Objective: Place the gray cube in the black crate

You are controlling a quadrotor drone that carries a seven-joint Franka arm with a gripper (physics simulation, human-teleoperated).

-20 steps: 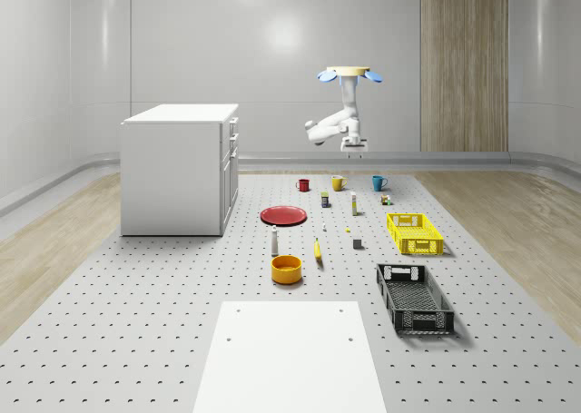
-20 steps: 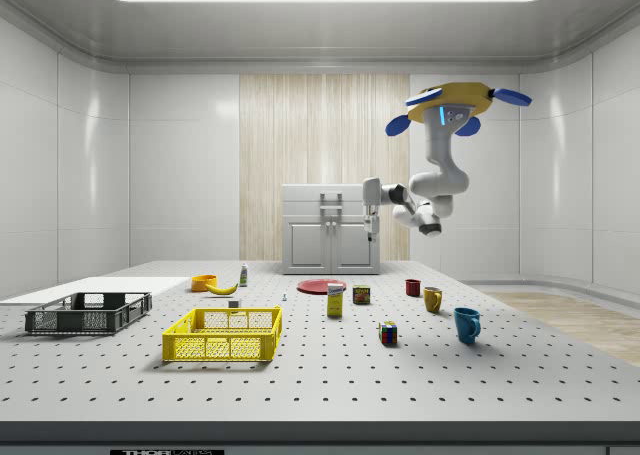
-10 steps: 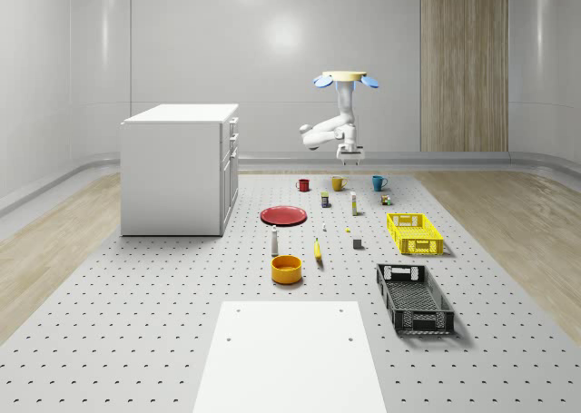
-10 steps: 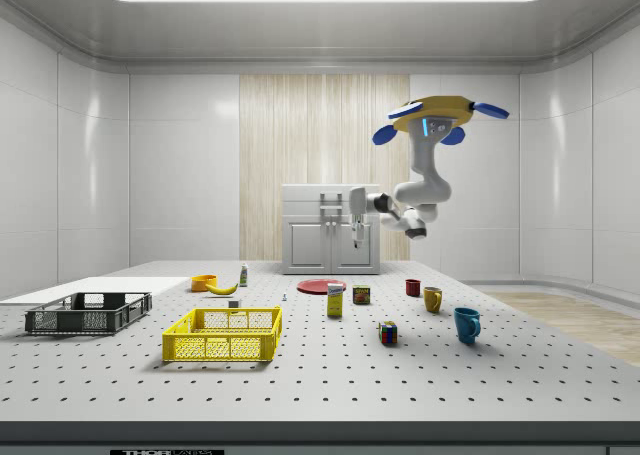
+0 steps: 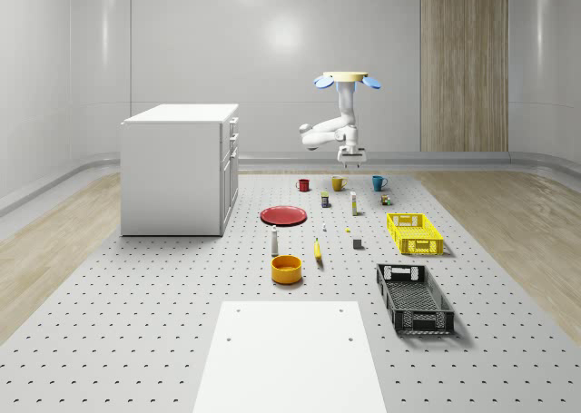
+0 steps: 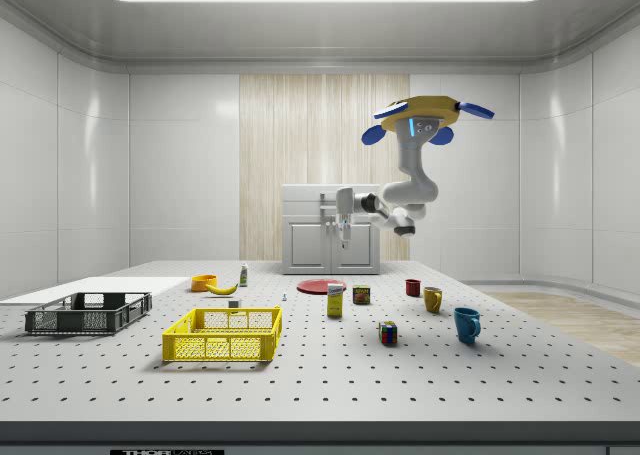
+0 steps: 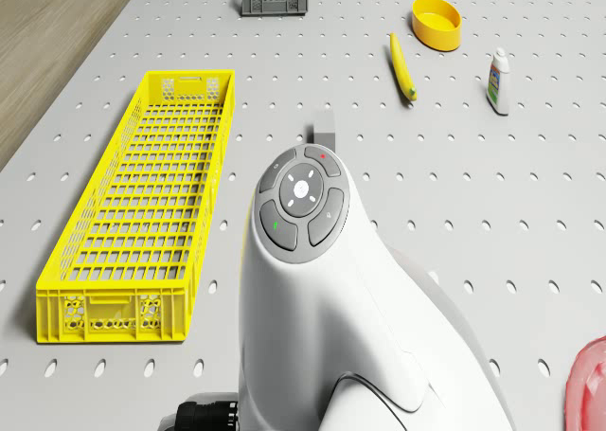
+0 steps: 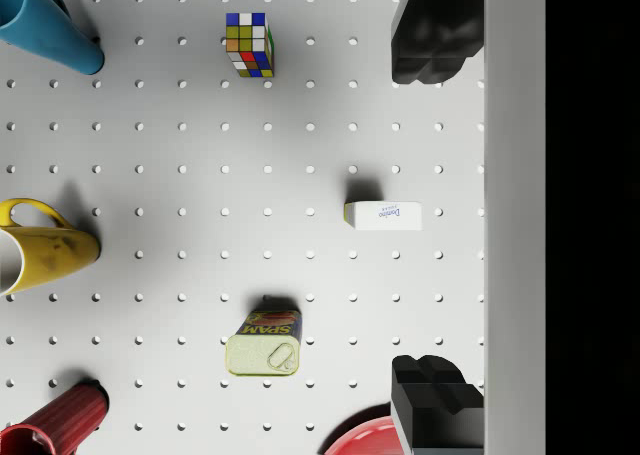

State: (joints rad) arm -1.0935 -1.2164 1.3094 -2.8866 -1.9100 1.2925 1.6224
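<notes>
We see the drone (image 5: 347,79) hovering high above the far part of the perforated table (image 5: 163,322), over the row of mugs and small items, with the arm (image 6: 400,190) bent below it. The gripper (image 8: 437,220) hangs in the air, well above the table, its two black fingers (image 8: 436,35) spread wide apart with nothing between them — beneath it lie a Spam can (image 8: 264,346), a small white box (image 8: 383,214) and a Rubik's cube (image 8: 250,44). The gray cube (image 5: 358,243) sits on the table between the banana (image 5: 318,250) and the yellow crate (image 5: 414,232), apart from both. The black crate (image 5: 414,298) stands nearer the whole-scene camera — just past the yellow crate.
</notes>
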